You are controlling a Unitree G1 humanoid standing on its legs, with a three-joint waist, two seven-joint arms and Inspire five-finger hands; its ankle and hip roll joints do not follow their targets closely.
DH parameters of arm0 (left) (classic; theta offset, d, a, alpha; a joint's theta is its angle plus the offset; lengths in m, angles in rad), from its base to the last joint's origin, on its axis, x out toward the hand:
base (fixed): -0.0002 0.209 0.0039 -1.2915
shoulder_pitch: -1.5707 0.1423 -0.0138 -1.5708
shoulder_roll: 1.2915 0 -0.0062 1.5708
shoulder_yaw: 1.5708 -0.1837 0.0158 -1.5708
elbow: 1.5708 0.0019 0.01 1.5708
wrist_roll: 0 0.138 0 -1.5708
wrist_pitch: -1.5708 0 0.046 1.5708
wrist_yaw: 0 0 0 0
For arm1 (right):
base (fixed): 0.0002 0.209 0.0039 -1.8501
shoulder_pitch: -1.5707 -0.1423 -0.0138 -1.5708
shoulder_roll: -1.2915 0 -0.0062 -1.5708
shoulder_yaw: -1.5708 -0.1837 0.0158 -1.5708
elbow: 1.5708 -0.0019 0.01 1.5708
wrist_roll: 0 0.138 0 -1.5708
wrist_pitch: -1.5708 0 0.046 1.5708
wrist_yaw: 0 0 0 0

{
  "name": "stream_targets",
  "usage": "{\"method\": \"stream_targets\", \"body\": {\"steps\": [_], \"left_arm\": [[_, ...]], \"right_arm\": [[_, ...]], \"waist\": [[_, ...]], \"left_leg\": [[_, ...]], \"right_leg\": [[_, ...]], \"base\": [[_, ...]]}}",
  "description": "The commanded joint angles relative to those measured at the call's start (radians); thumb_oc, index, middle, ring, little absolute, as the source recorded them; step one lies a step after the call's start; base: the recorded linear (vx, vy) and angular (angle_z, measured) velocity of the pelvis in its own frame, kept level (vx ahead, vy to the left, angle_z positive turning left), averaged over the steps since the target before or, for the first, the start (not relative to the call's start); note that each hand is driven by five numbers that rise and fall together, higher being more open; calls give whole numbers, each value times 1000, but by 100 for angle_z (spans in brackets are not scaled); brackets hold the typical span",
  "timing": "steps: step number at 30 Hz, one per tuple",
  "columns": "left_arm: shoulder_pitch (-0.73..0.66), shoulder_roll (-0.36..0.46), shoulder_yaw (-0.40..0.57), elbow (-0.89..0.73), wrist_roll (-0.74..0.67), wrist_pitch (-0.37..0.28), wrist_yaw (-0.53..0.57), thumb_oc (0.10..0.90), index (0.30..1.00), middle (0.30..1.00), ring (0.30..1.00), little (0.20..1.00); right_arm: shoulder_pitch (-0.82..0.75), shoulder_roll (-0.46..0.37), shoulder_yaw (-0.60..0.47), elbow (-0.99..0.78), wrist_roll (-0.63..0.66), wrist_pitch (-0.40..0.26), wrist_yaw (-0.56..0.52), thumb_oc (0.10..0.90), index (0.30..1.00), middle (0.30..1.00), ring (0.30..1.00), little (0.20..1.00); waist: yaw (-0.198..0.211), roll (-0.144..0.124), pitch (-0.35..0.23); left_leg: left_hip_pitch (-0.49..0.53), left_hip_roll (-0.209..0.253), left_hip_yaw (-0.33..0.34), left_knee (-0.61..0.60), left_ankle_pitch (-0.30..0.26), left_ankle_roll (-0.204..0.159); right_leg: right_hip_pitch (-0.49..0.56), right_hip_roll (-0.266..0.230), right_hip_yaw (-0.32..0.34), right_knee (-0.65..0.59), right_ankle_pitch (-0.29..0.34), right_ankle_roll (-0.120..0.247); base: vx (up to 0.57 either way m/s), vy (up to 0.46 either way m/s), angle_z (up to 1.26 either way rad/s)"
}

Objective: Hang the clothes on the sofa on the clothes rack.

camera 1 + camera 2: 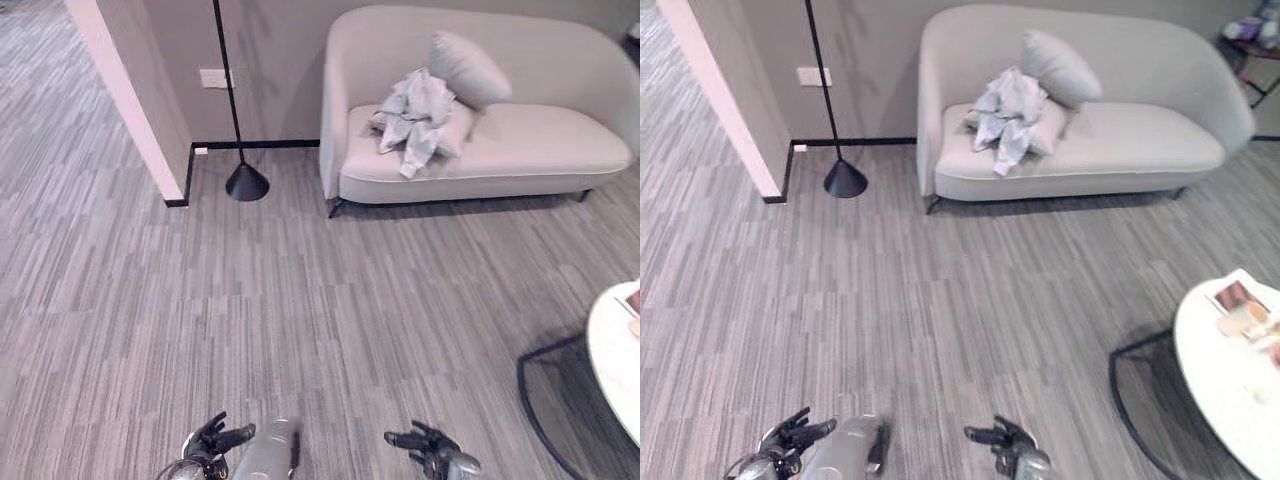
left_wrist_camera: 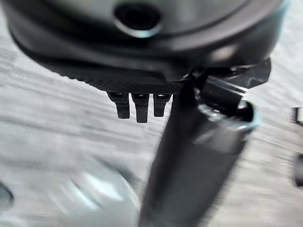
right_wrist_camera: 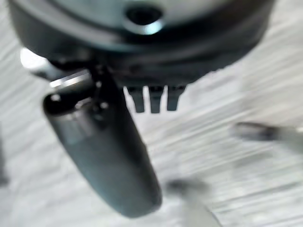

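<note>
Both the left hand (image 1: 215, 440) and the right hand (image 1: 428, 444) hang with relaxed fingers holding nothing, and far ahead of them the crumpled pale-blue clothes (image 1: 414, 118) lie on the sofa (image 1: 540, 150) against a cushion (image 1: 468, 68).

Both arms are hanging low; the left robot hand (image 1: 215, 440) and right robot hand (image 1: 428, 444) are empty, fingers relaxed and spread.

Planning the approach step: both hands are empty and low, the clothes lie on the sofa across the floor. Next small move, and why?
Probably walk forward toward the sofa. The pale clothes lie crumpled on its seat beside the cushion, well beyond the left hand and right hand, which hang open over the floor holding nothing. Nothing on the floor seems to block the way.
</note>
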Motion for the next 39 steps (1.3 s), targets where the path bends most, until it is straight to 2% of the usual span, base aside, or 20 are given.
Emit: {"method": "stream_targets", "body": {"steps": [1, 4, 5, 7, 8, 9, 10, 13, 14, 15, 17, 18, 21, 26, 27, 29, 31, 34, 38, 39], "left_arm": [[41, -13, 29, 69, 21, -2, 31, 800, 900, 900, 900, 900], [78, -12, 87, 96, -11, 8, 30, 800, 900, 900, 900, 900], [76, -9, 95, 104, -14, 15, 31, 800, 900, 900, 900, 900], [79, -7, 87, 89, 6, 8, 35, 800, 900, 900, 900, 900], [80, -8, 87, 89, 6, 8, 35, 800, 900, 900, 900, 900], [72, 1, 57, 63, 49, -5, 46, 800, 900, 900, 900, 900], [65, 5, 40, 51, 67, -4, 52, 800, 900, 900, 900, 900], [40, 24, 19, 28, 79, -4, 67, 800, 900, 900, 900, 900], [13, 26, 5, 16, 71, -7, 81, 800, 900, 900, 900, 900], [-9, 19, -14, -9, 60, -17, 93, 800, 900, 900, 900, 900], [-19, 16, -23, -30, 55, -26, 105, 800, 900, 900, 900, 900], [-28, 16, -30, -49, 57, -32, 122, 800, 900, 900, 900, 900], [-40, 10, -41, -58, 73, -32, 135, 800, 900, 900, 900, 900], [-8, 22, -6, -47, 124, -17, 110, 800, 900, 900, 900, 900], [-7, 22, -6, -47, 124, -17, 110, 800, 900, 900, 900, 900], [39, 60, 85, -27, 141, -6, 94, 800, 900, 900, 900, 900], [50, 73, 118, -26, 142, 0, 95, 800, 900, 900, 900, 900], [60, 56, 122, -45, 118, -8, 115, 800, 900, 900, 900, 900], [62, 18, 100, -44, 112, -11, 123, 800, 900, 900, 900, 900], [63, -1, 97, -47, 93, -9, 131, 800, 900, 900, 900, 900]], "right_arm": [[67, 19, 49, -61, -117, -32, -8, 800, 900, 900, 900, 900], [71, 48, 84, -88, -139, -22, 18, 800, 900, 900, 900, 900], [91, 68, 93, -66, -155, -16, 31, 800, 900, 900, 900, 900], [117, 73, 108, -60, -188, -17, 43, 800, 900, 900, 900, 900], [117, 73, 108, -60, -188, -17, 43, 800, 900, 900, 900, 900], [125, 71, 101, -62, -195, -21, 42, 800, 900, 900, 900, 900], [127, 70, 96, -58, -197, -18, 39, 800, 900, 900, 900, 900], [128, 73, 74, -44, -206, -16, 15, 800, 900, 900, 900, 900], [124, 72, 64, -54, -205, -17, -9, 800, 900, 900, 900, 900], [120, 65, 67, -102, -226, -20, -37, 800, 900, 900, 900, 900], [114, 56, 66, -133, -248, -20, -64, 800, 900, 900, 900, 900], [102, 35, 64, -177, -296, -9, -107, 800, 900, 900, 900, 900], [94, -15, 46, -301, -378, 18, -154, 800, 900, 900, 900, 900], [118, -167, -22, -537, -653, 86, -182, 800, 900, 900, 900, 900], [121, -168, -23, -540, -655, 88, -181, 800, 900, 900, 900, 900], [135, -255, -99, -642, -794, 131, -169, 800, 900, 900, 900, 900], [150, -296, -135, -747, -853, 141, -170, 800, 900, 900, 900, 900], [156, -357, -209, -858, -953, 169, -226, 800, 900, 900, 900, 900], [146, -401, -272, -919, -1014, 188, -321, 800, 900, 900, 900, 900], [136, -413, -299, -952, -1035, 203, -386, 800, 900, 900, 900, 900]], "waist": [[58, 47, -67], [85, 29, -86], [95, -16, -106], [92, -34, -129], [94, -31, -132], [74, -21, -144], [59, -12, -146], [20, 11, -143], [-14, 27, -123], [-45, 48, -103], [-54, 56, -96], [-60, 52, -87], [-79, 37, -74], [-96, 16, -79], [-96, 18, -78], [-80, -30, -112], [-83, -32, -116], [-104, 11, -117], [-110, 55, -112], [-101, 60, -95]], "left_leg": [[85, 30, -11, -145, 241, 4], [130, 29, -15, -107, 290, 41], [165, 7, -11, -74, 260, 69], [233, -12, 10, -103, 231, 88], [230, -8, 11, -101, 231, 87], [311, -28, 20, -143, 195, 107], [347, -33, 19, -150, 176, 114], [424, -33, 12, -150, 118, 133], [474, -26, -7, -150, 86, 127], [513, -11, -23, -150, 68, 110], [530, 1, -21, -150, 54, 95], [549, 13, -38, -150, 33, 75], [581, 28, -86, -150, -6, 47], [666, 88, -170, -150, -80, 6], [668, 90, -171, -150, -81, 6], [706, 156, -190, -150, -113, -51], [699, 224, -187, -150, -98, -77], [680, 350, -212, -149, -9, -103], [617, 418, -256, -59, 136, -120], [560, 437, -234, 48, 219, -104]], "right_leg": [[-97, 146, -56, 44, 134, 86], [-62, 164, -25, 117, 74, 83], [-51, 130, -41, 207, 99, 127], [-85, 80, -89, 354, 201, 198], [-88, 83, -87, 352, 205, 197], [-148, 8, -161, 563, 352, 268], [-164, -34, -208, 636, 410, 288], [-217, -119, -294, 782, 433, 285], [-285, -160, -344, 787, 355, 248], [-330, -148, -380, 672, 278, 208], [-346, -154, -399, 580, 261, 197], [-374, -171, -381, 401, 291, 201], [-419, -227, -232, 175, 419, 247], [-438, -390, -89, 63, 639, 315], [-433, -388, -91, 60, 640, 315], [-400, -363, -96, 71, 659, 315], [-409, -328, -115, 96, 557, 315], [-444, -219, -135, 195, 404, 285], [-435, -116, -145, 191, 353, 239], [-398, -78, -157, 155, 326, 211]], "base": [[529, 57, -100], [605, 114, -71], [566, 179, -105], [541, 202, -17], [517, 265, 14], [490, 276, 13], [495, 274, 8], [445, 229, 20], [445, 45, 56], [551, 2, 63], [287, -130, 63], [245, -223, 69], [342, -289, 29], [369, -310, 58], [368, -354, 78], [549, -635, 83], [359, -533, -2], [224, -410, -12], [171, -348, 23], [71, -209, -6]]}}
